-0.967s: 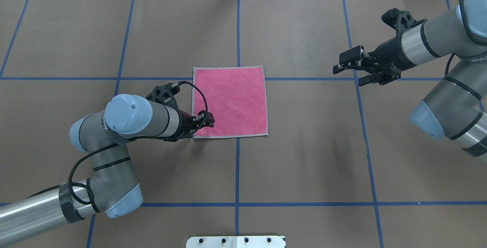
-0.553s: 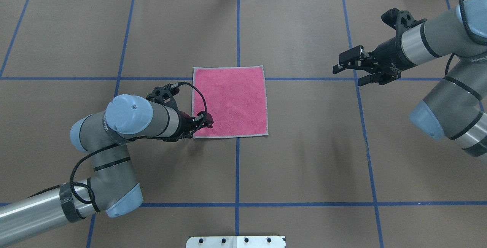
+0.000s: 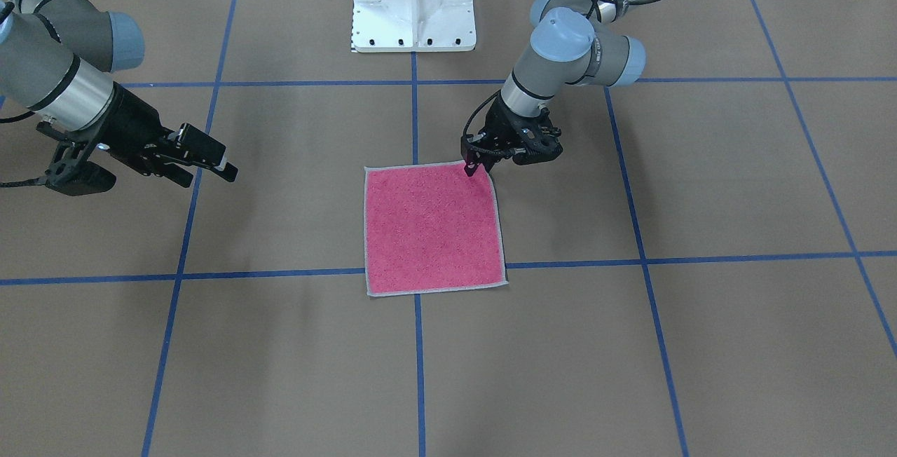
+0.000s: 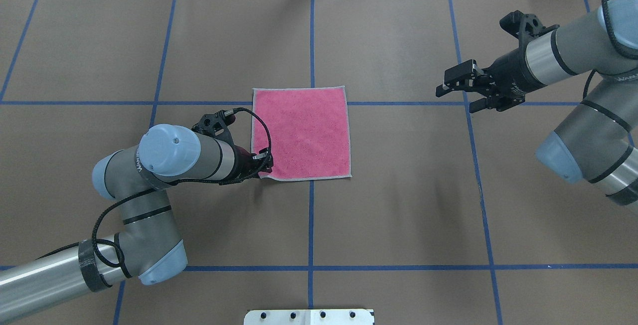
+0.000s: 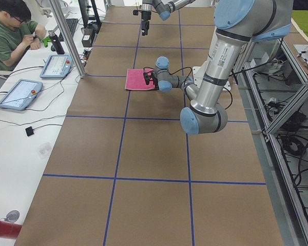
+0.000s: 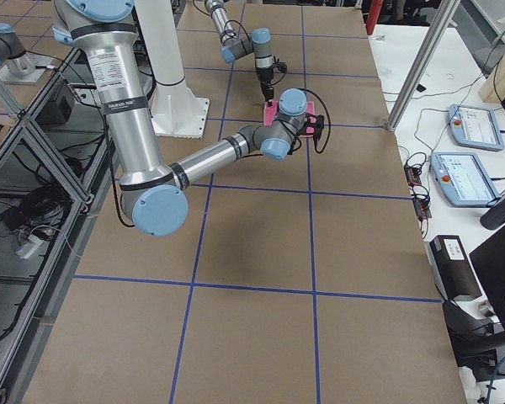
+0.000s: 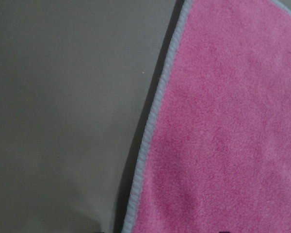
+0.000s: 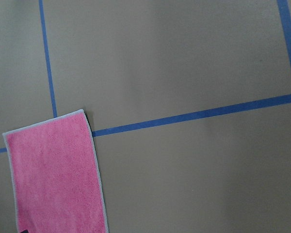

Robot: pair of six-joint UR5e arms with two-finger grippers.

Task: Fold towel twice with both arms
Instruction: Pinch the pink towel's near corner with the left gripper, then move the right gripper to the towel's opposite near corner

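Since a second ago the left gripper (image 4: 265,163) has begun closing on the towel (image 4: 304,130) corner, seemingly pinching it; the right gripper (image 4: 453,93), spread wide, should take the matching corner before lifting.

1. Left arm (image 4: 209,158) — in the overhead view, a short line of white letters ran along its grey wrist housing, too small and skewed to spell out.
2. Right arm (image 4: 573,56) — a similar white line sat on its upper joint at the picture's edge, cut off and unreadable.
3. In both side views, dark print ran down the near arm's tube, too fine to read.
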